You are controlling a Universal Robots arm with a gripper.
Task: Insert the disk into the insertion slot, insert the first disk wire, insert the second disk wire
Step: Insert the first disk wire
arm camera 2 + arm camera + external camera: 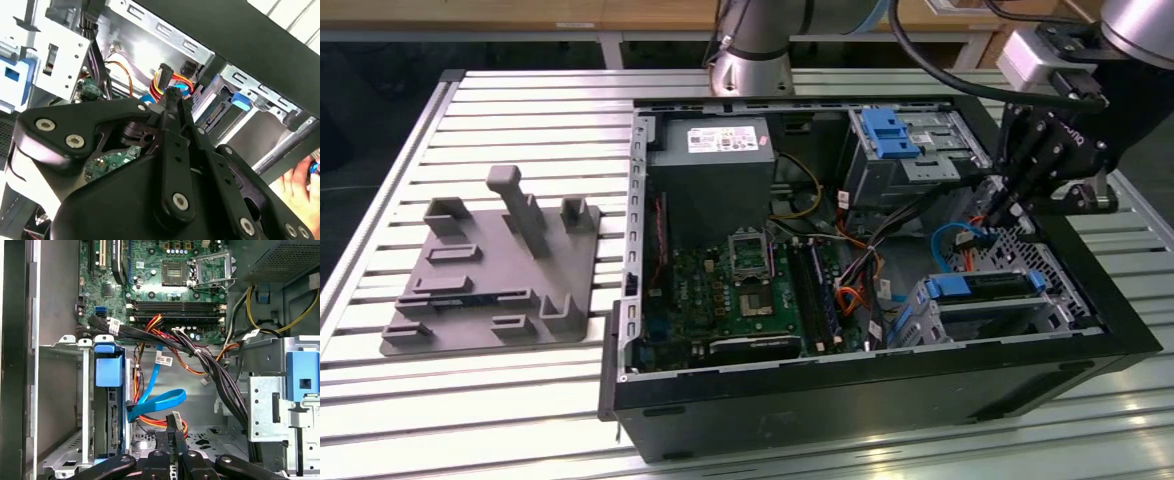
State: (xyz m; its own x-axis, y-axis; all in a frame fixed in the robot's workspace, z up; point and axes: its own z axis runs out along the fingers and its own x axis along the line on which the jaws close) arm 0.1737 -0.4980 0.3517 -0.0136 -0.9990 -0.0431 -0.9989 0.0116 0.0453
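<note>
The arm reaches down from the exterior view's upper right, its gripper [985, 220] lowered inside the open computer case [854, 405], fingers pinched together on a small dark connector [176, 417] beside a blue ribbon cable [160, 401]. Just below, the disk [982, 285] sits in the insertion slot [958, 322], blue carrier rails showing. Wire bundles and the latched drive cage [901, 140] crowd the gripper closely. The case lies on a slatted metal table [520, 100], close beside a grey fixture [494, 270]; a person's hand [300, 180] shows outside the case.
</note>
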